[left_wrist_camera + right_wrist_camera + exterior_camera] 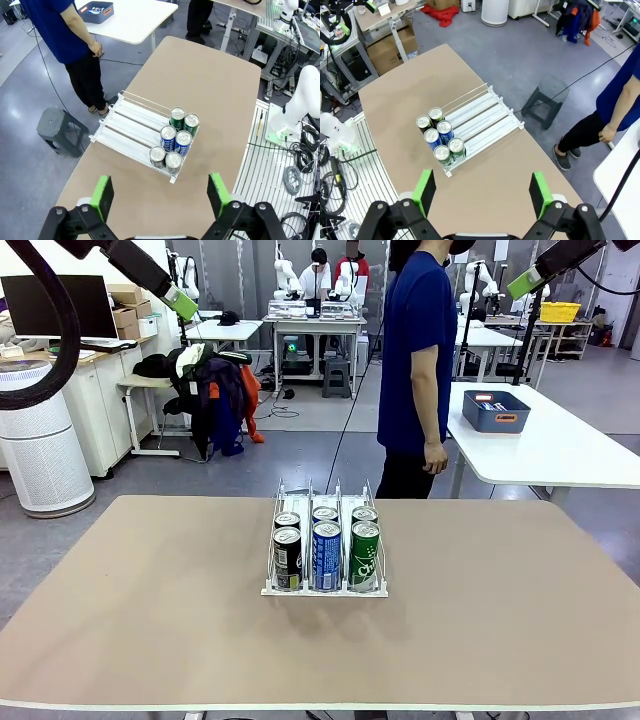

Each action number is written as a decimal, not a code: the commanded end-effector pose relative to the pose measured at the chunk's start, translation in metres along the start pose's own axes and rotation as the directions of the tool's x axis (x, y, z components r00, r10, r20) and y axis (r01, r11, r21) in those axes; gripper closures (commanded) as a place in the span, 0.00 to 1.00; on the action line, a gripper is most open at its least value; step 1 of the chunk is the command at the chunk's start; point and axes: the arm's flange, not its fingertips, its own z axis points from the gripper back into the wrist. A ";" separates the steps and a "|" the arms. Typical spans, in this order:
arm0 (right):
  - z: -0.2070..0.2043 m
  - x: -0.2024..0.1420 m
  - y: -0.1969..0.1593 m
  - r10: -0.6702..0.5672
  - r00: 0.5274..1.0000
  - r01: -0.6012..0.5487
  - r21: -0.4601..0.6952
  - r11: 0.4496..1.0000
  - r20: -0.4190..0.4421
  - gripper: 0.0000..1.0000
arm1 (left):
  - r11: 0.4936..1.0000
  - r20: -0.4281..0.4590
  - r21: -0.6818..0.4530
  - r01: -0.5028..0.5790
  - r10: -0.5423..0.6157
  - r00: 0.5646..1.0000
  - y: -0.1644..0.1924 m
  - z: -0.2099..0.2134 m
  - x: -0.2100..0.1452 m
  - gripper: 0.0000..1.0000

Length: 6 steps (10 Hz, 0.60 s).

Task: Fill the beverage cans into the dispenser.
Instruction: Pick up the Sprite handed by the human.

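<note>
Our left gripper (160, 196) and right gripper (482, 194) hang wide open and empty. The dispenser (125, 125), holding six beverage cans (175, 142), lies far ahead between their jaws. Descending carelessly, we might topple cans.

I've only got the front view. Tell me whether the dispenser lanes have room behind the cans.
Observer: They do. Seen from above in the left wrist view, the dispenser has all three lanes bare behind the six beverage cans, right up to the end nearest the person.
Operator: Report the grippers. I only catch green pads at my top edge.
Observer: The left gripper and the right gripper both stand open and hold nothing, high above the table.
</note>
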 end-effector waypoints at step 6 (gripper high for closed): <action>0.001 0.001 0.000 -0.001 1.000 0.001 0.008 1.000 0.013 0.00 | 1.000 -0.007 -0.008 -0.005 0.005 1.000 0.000 0.000 -0.002 0.00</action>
